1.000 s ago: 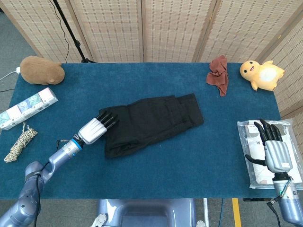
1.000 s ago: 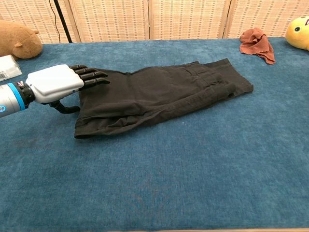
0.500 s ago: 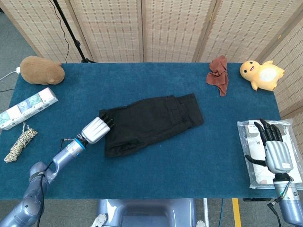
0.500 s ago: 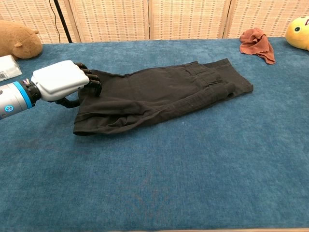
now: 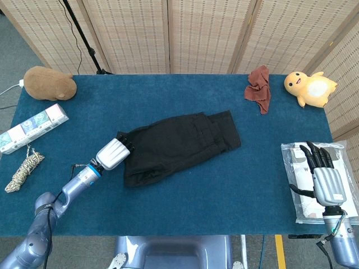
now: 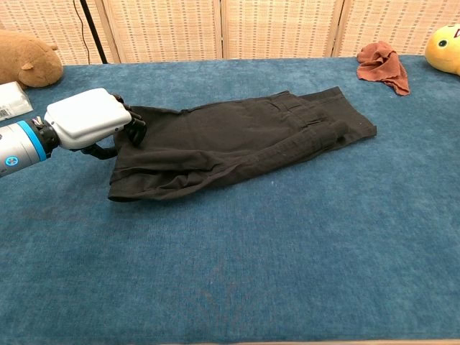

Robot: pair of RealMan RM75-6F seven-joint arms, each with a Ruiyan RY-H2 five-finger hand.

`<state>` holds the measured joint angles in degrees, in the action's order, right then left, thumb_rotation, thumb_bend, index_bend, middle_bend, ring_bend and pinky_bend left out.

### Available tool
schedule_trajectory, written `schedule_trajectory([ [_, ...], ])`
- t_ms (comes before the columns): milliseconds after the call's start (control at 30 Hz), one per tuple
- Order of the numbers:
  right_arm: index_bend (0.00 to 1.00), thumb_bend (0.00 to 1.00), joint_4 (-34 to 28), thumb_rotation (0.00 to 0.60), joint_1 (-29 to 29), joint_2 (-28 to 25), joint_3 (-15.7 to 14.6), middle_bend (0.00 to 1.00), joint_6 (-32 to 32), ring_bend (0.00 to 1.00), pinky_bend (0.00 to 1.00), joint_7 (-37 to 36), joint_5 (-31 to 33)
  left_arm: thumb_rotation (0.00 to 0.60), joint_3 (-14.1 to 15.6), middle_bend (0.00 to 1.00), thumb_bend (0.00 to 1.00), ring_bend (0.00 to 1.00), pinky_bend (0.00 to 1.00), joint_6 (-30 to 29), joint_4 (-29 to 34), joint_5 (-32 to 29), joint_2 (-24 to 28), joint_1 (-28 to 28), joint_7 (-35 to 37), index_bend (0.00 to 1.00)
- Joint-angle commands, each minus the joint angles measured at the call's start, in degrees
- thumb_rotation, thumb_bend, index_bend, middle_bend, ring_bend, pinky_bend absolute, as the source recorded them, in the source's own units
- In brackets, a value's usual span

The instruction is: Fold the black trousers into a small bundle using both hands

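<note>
The black trousers (image 5: 179, 143) (image 6: 237, 136) lie half-folded across the middle of the blue table, waistband end toward the right. My left hand (image 5: 114, 153) (image 6: 86, 118) sits at the trousers' left end, its dark fingers curled into the cloth edge and gripping it. My right hand (image 5: 325, 176) hovers far off at the table's right edge, fingers spread and holding nothing. It shows only in the head view.
A plastic-wrapped packet (image 5: 297, 162) lies under my right hand. A red cloth (image 5: 259, 87) (image 6: 381, 61) and a yellow duck toy (image 5: 308, 87) sit back right. A brown plush (image 5: 49, 83), a tissue pack (image 5: 33, 126) and a rope coil (image 5: 25, 168) lie at the left.
My left hand's fingers, flat on the trousers a second ago, have curled into the cloth's left edge and drawn back slightly. The right hand has stayed put.
</note>
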<state>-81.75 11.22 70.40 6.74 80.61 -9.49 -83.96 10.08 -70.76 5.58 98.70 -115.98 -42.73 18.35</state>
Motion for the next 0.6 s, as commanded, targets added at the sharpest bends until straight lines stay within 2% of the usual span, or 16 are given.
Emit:
schedule_trajectory([
  [33,0.0,0.0,0.0,0.6,0.0,0.0,0.0,0.0,0.0,0.0,0.0,0.0,0.0,0.6,-0.1,0.53,0.48,0.48,0.4,-0.2,-0.1,-0.1,0.0,0.1,-0.1,0.74],
  [333,0.0,0.0,-0.1,0.6,0.0,0.0,-0.1,0.0,0.0,0.0,0.0,-0.1,-0.2,0.6,-0.2,0.55,0.52,0.51,0.42,-0.8,-0.1,-0.3,0.2,0.2,-0.2,0.77],
  [600,0.0,0.0,-0.1,0.6,0.1,0.1,-0.2,0.0,-0.2,0.0,0.0,0.1,-0.3,0.6,1.2,0.56,0.53,0.51,0.42,-6.0,-0.2,1.0,4.2,3.8,1.5,0.79],
])
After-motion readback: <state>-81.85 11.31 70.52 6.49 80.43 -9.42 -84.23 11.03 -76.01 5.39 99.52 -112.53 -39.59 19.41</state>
